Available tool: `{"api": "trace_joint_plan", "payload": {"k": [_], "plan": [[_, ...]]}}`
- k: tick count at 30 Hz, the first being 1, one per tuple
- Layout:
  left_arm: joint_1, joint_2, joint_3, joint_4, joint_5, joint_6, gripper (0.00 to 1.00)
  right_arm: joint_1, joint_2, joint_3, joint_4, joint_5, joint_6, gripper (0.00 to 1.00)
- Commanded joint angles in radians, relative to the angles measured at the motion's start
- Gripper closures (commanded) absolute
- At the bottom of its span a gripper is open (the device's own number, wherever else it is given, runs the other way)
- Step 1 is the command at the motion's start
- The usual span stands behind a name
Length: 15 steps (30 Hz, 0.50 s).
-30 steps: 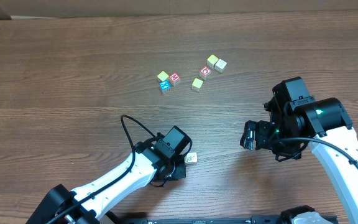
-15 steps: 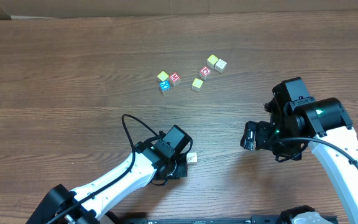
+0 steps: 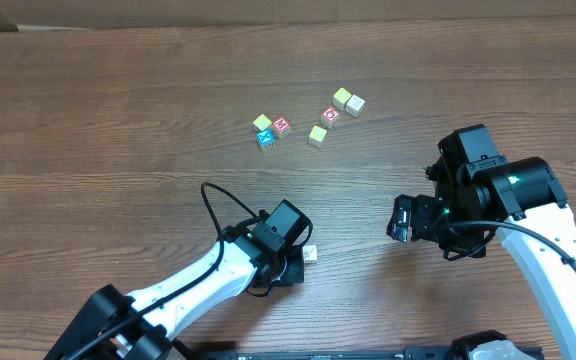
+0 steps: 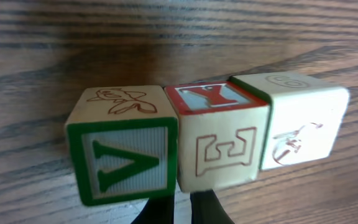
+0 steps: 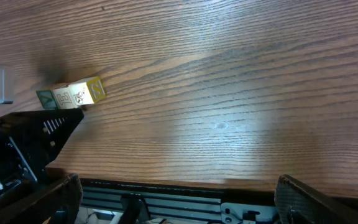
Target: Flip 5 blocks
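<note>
Fingers of the left gripper [image 4: 184,210] are pressed together with nothing between them, their tips just short of a row of three blocks on the wooden table [image 3: 118,120]. The wrist view shows that row closely: a green "V" cube [image 4: 123,149], a red-topped cube [image 4: 219,140] with an outlined "E" on its near face, and a pale cube [image 4: 298,121], each touching its neighbour. From overhead only one end of the row [image 3: 309,254] peeks out beside the gripper.

The right gripper [image 3: 400,218] hangs with its jaws spread wide and empty, well apart from every block.

Farther up the table lies a loose cluster of other blocks [image 3: 317,134], with yellow, blue, red and pale faces, none near either arm.

No picture proves which cubes have been turned over. Judging by the layout, the three lined up near the left arm look like the ones being worked on, so the task seems partway through. At least two flips probably remain, likely on blocks from the far cluster.
</note>
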Motion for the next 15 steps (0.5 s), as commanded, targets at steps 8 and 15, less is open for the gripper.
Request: {"api": "trace_joint_plan", "payload": {"k": [8, 15], "plan": [[-0.006, 0.023, -0.005, 0.022, 0.013, 0.009, 0.96, 0.005, -0.01, -0.001, -0.002, -0.008, 0.005, 0.0], [-0.006, 0.023, -0.005, 0.023, 0.0, -0.004, 0.96, 0.005, -0.01, -0.001, -0.01, -0.008, 0.005, 0.0]]}}
